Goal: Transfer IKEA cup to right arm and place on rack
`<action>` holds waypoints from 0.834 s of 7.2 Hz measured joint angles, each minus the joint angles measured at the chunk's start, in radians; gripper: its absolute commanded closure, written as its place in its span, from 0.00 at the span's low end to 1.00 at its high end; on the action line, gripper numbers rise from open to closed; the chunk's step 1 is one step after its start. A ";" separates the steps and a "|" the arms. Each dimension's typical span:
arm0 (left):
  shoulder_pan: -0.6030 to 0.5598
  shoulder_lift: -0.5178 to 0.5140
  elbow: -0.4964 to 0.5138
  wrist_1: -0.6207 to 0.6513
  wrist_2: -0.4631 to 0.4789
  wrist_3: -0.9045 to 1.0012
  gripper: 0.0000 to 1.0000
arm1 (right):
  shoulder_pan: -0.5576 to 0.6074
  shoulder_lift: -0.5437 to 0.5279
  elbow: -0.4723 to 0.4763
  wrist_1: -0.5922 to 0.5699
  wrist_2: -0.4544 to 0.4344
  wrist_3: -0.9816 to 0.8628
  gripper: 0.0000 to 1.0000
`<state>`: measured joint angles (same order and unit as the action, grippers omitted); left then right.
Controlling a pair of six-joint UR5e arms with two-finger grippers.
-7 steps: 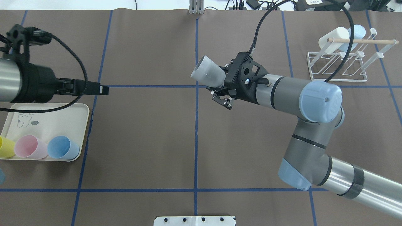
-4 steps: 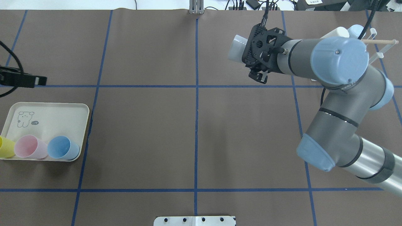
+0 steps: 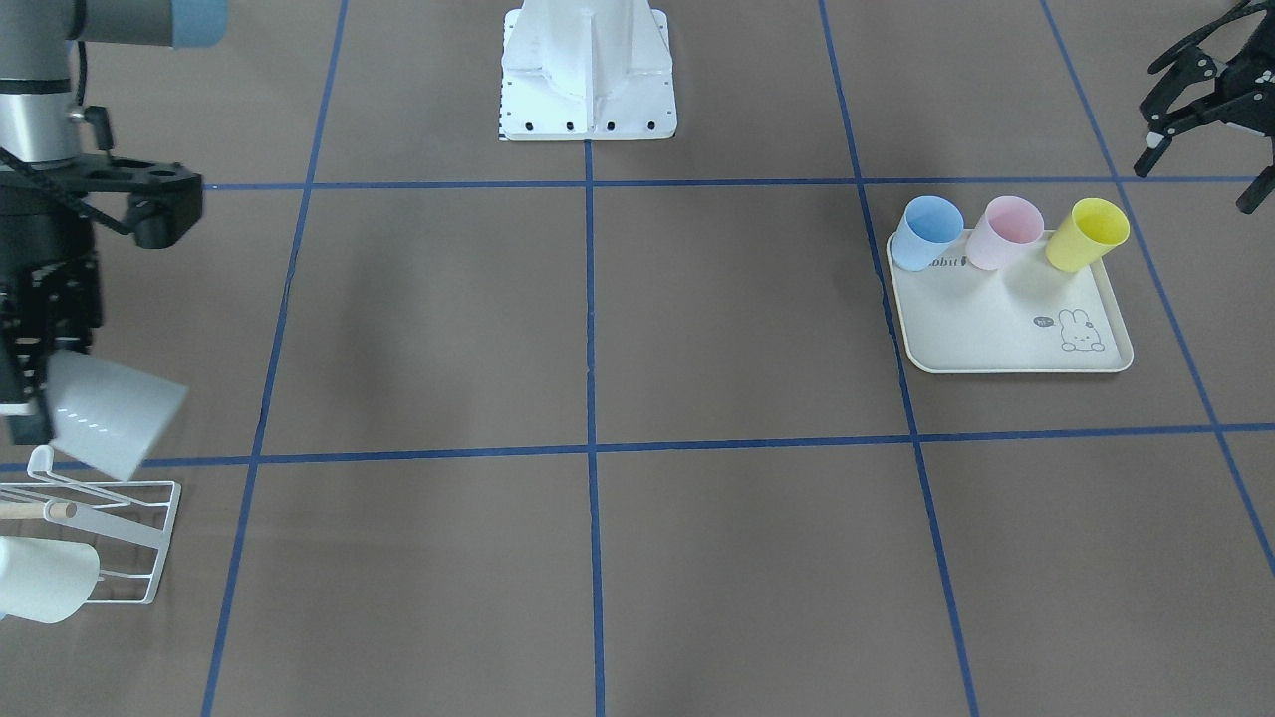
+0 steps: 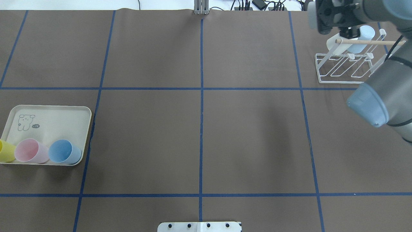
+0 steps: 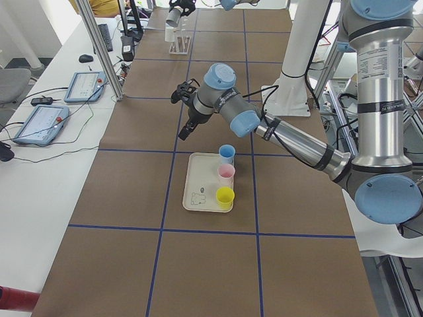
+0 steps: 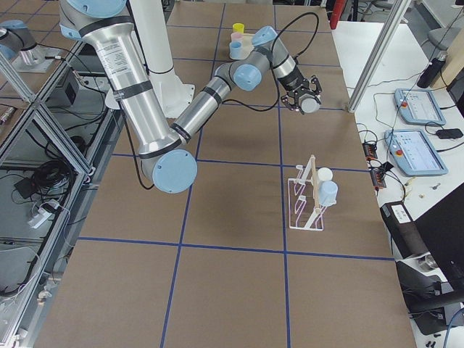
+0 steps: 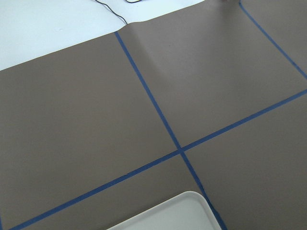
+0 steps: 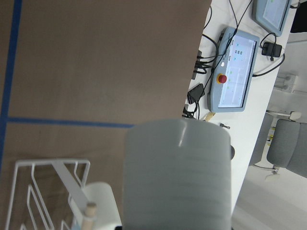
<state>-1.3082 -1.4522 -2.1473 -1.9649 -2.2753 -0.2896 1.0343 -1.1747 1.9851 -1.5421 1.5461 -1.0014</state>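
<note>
Hovering above the rack (image 3: 110, 518), the right gripper (image 3: 40, 398) clamps the pale grey cup (image 3: 115, 413), its mouth slanting away, prongs below.

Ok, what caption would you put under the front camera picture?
Right gripper holding a pale cup right by the white wire rack.

You'll find your right arm (image 6: 204, 103) and left arm (image 5: 297, 140) are silver-grey tubes with light-blue joint caps and black bands; just behind the right tool sits a black holed mount (image 3: 139, 179), trailing a black cable (image 4: 392, 51)
</note>
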 measured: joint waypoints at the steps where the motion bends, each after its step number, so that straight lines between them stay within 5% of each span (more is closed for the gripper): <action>1: -0.007 0.003 0.004 0.000 -0.009 0.010 0.00 | 0.049 -0.036 -0.004 0.000 -0.038 -0.193 0.75; 3: -0.009 0.005 0.007 -0.001 -0.013 0.012 0.00 | 0.087 -0.122 -0.053 0.089 -0.151 -0.478 0.77; 6: -0.011 0.005 0.007 -0.001 -0.013 0.009 0.00 | 0.130 -0.208 -0.335 0.541 -0.188 -0.670 0.76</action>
<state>-1.3187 -1.4477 -2.1406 -1.9664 -2.2887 -0.2805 1.1645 -1.3823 1.6498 -1.0014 1.3583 -1.6709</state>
